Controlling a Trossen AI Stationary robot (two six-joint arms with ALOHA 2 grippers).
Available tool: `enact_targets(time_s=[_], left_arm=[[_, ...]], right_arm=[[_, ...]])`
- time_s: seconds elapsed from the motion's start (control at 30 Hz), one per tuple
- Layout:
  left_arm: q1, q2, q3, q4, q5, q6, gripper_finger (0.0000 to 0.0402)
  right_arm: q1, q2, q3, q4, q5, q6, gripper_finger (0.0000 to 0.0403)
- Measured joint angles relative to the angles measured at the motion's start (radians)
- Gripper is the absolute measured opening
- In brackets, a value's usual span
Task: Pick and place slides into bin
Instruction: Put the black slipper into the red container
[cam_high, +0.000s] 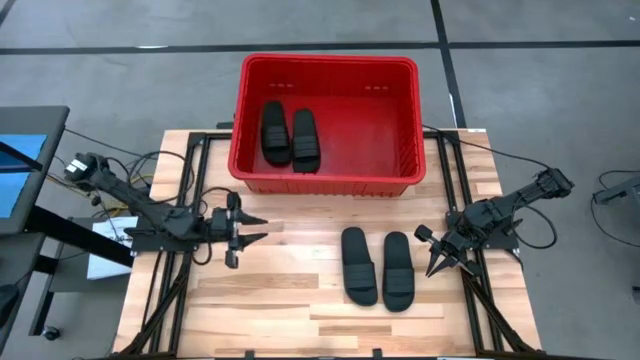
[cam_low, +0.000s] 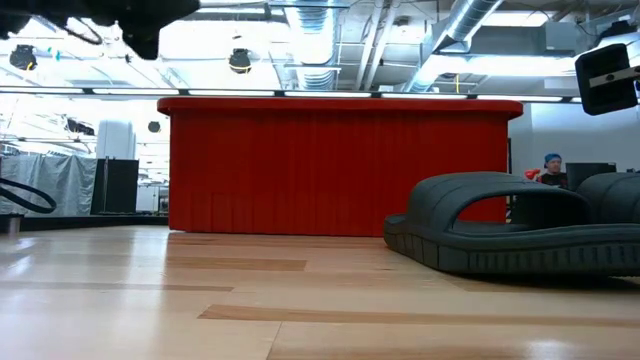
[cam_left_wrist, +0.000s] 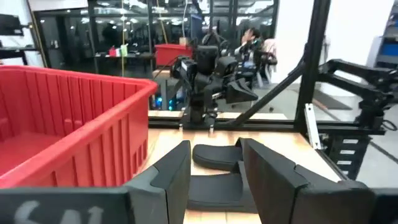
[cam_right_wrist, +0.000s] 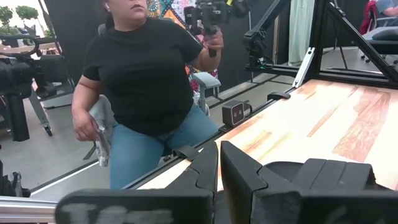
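bin (cam_low: 340, 170) behind | slides (cam_low: 500, 225) right, on table (cam_low: 200, 300)

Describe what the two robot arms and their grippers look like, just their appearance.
Both arms are dark, nearly black, jointed linkages with thin black cables trailing off the table edges. The left gripper ends in two slim pointed fingers, which in the left wrist view are broad, matte black, wedge-shaped fingers. The right gripper looks the same, with matching angular black fingers. Pale, blurred lettering marks each gripper's body.
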Motion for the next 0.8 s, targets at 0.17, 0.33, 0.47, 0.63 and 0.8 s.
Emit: enact_targets(time_s=[0.17,0.33,0.47,0.63,0.8], left_arm=[[-0.045,-0.064,-0.082,0.022,-0.046,-0.006,0.0139],[-0.074,-0.123,-0.199,0.122,-0.103,-0.03,0.0139],[-0.087,-0.174,-0.279,0.177,-0.098,-0.03,0.0139],[-0.094,-0.247,-0.297,0.159,-0.097,0.021,0.0139],[-0.096,-0.314,-0.297,0.096,-0.094,0.101,0.0139]], right_arm=[[0.0,0.0,0.0,0.0,0.0,0.0,0.0011],[0.0,0.0,0.0,0.0,0.0,0.0,0.0011],[0.0,0.0,0.0,0.0,0.0,0.0,0.0011],[0.0,0.0,0.0,0.0,0.0,0.0,0.0011],[0.0,0.0,0.0,0.0,0.0,0.0,0.0011]])
